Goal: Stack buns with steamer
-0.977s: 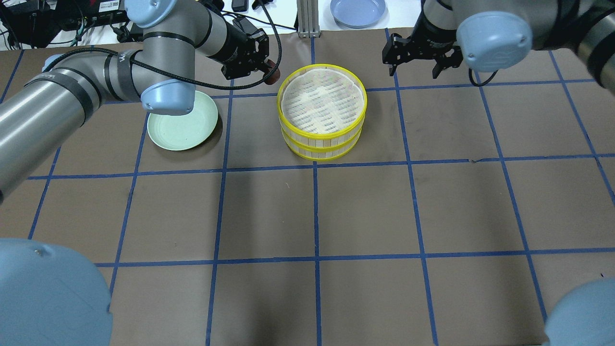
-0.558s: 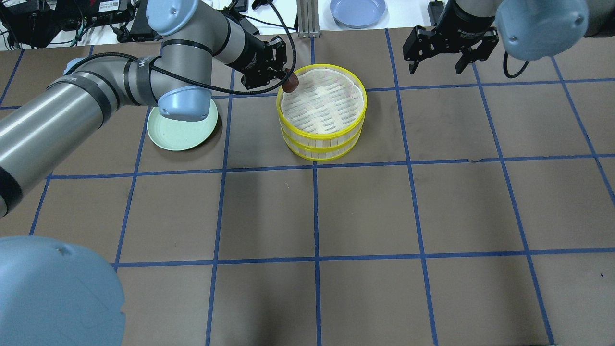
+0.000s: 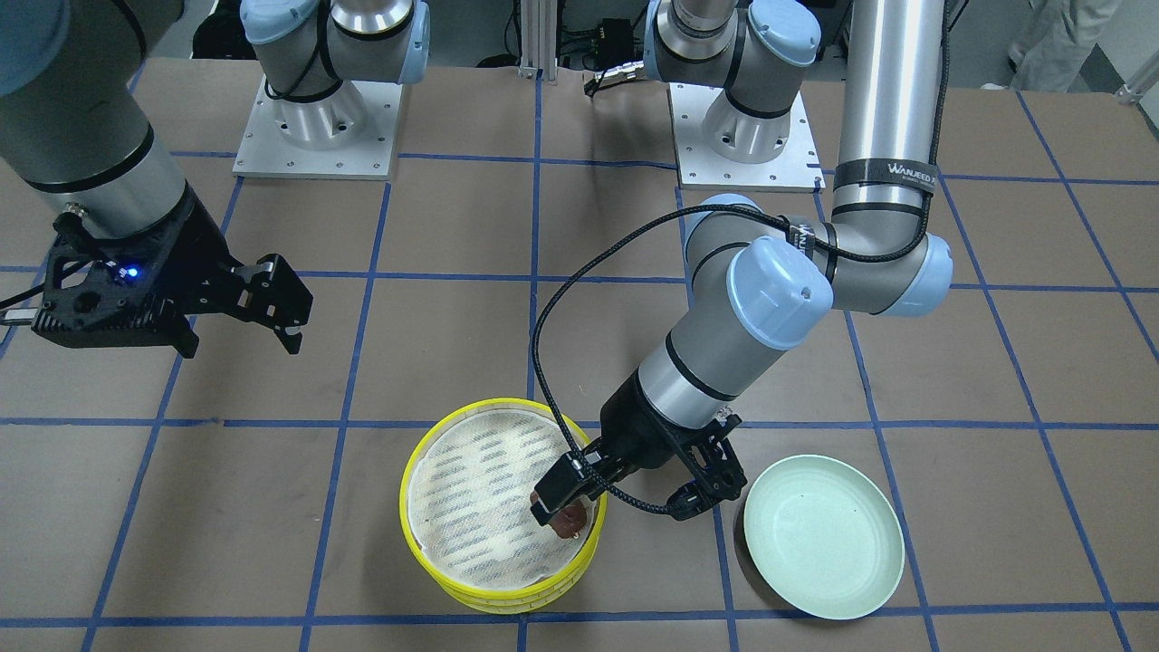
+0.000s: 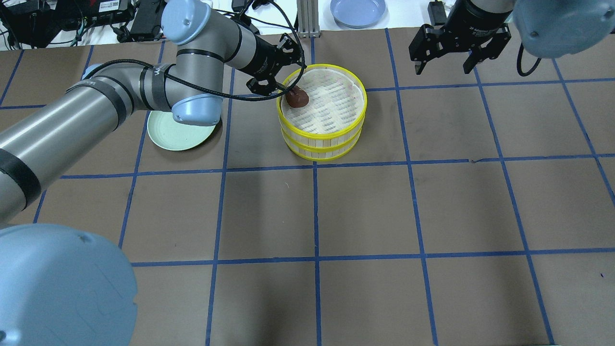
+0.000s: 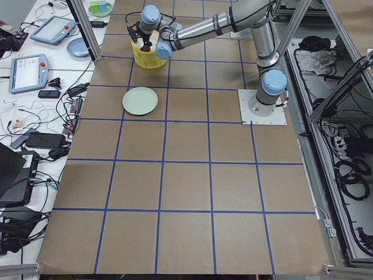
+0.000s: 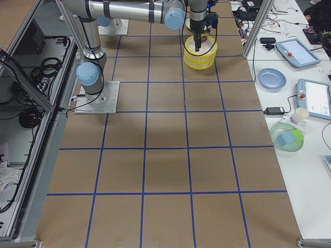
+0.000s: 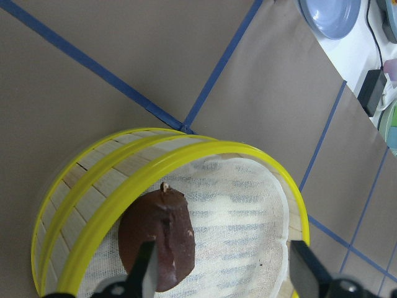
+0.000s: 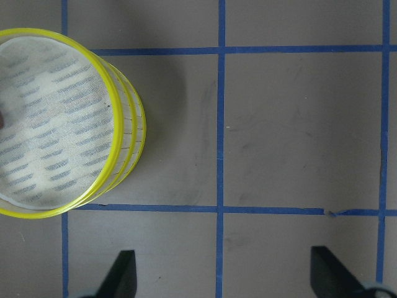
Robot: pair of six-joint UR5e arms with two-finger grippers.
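From the left wrist: the left claw (image 7: 222, 270) is spread wide. The bun (image 7: 158, 239) lies on the steamer's (image 7: 214, 146) top mesh by the rim, against one finger. From the right wrist: the right claw (image 8: 226, 273) is wide too, over the table (image 8: 298, 124) beside the steamer. Overhead: a green plate (image 4: 168, 134) sits left of the stack, partly under the left arm.

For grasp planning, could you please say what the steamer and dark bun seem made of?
The steamer: glossy yellow rims suggest plastic, pale slatted sides, white woven mesh floor, probably cloth. The dark bun: smooth, shiny brown surface, likely moulded plastic or rubber.
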